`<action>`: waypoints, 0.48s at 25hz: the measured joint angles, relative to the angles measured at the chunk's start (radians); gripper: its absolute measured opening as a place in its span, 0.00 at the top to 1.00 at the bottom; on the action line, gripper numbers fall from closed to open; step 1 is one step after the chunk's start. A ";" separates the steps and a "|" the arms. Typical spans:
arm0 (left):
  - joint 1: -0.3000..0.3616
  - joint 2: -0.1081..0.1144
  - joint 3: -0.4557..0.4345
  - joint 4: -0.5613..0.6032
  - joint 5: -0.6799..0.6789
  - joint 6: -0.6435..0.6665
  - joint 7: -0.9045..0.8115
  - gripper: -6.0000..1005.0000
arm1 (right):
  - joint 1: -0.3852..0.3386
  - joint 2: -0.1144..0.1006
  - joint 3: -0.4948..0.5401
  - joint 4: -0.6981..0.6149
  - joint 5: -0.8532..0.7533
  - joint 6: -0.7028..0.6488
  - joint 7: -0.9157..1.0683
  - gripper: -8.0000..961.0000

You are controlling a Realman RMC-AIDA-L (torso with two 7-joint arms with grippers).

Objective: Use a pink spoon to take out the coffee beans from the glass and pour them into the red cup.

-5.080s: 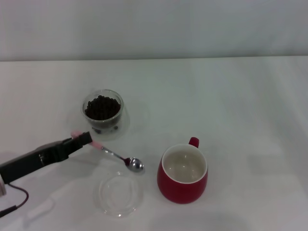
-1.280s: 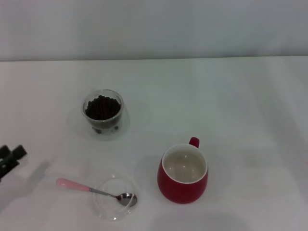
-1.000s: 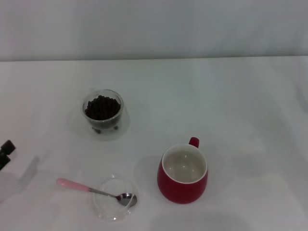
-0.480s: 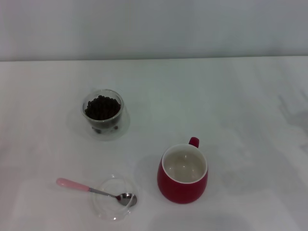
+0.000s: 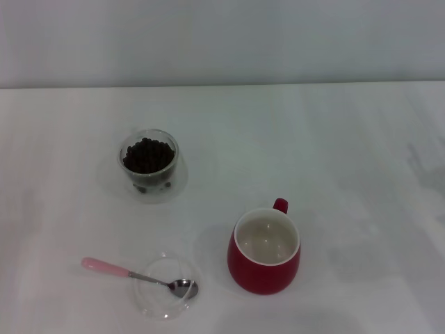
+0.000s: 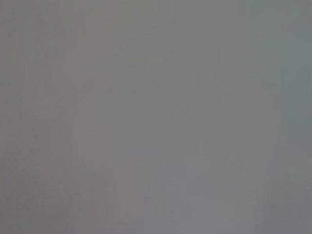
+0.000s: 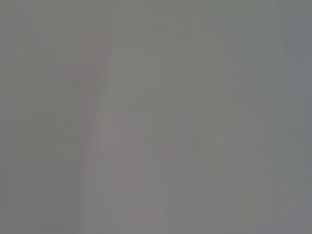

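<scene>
White worktop [image 5: 334, 139] fills head view, pale wall beyond far edge. Glass [image 5: 149, 165] left of centre, toward far edge, upright, holding coffee beans [image 5: 147, 154]. Red cup [image 5: 264, 251] nearer front edge, right of glass, well apart, upright, no beans visible inside. Pink spoon [image 5: 132, 274] near front edge, left of cup; metal bowl resting in shallow clear dish [image 5: 154, 300], handle pointing toward left edge. Neither gripper in sight; both wrist views blank grey, both grippers open.

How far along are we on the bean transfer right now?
Nothing has been transferred: the red cup looks empty and the coffee beans fill the glass. Nothing is in hand; neither gripper is in view. The pink spoon lies with its bowl in the shallow clear dish. Picking it up, scooping and pouring all remain.
</scene>
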 joint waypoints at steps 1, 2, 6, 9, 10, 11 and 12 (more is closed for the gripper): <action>-0.009 0.000 0.001 -0.001 -0.004 0.012 0.011 0.33 | -0.002 0.000 0.002 0.000 0.001 0.016 0.002 0.28; -0.019 0.001 0.002 -0.002 -0.006 0.025 0.019 0.33 | -0.003 0.000 0.007 0.000 0.003 0.038 0.004 0.28; -0.046 0.001 0.001 -0.002 -0.008 0.057 0.025 0.33 | 0.001 0.000 0.027 0.001 0.005 0.085 0.007 0.28; -0.047 0.000 0.001 -0.006 -0.014 0.058 0.025 0.33 | 0.004 0.001 0.027 0.002 0.002 0.067 0.011 0.28; -0.046 -0.001 0.001 -0.009 -0.015 0.057 0.026 0.33 | 0.004 0.001 0.025 0.003 -0.001 0.049 0.015 0.28; -0.046 -0.001 0.001 -0.011 -0.015 0.056 0.026 0.33 | 0.003 0.001 0.022 0.003 -0.003 0.033 0.018 0.28; -0.046 -0.001 0.001 -0.012 -0.015 0.055 0.026 0.33 | 0.001 0.001 0.019 0.006 -0.004 0.017 0.020 0.28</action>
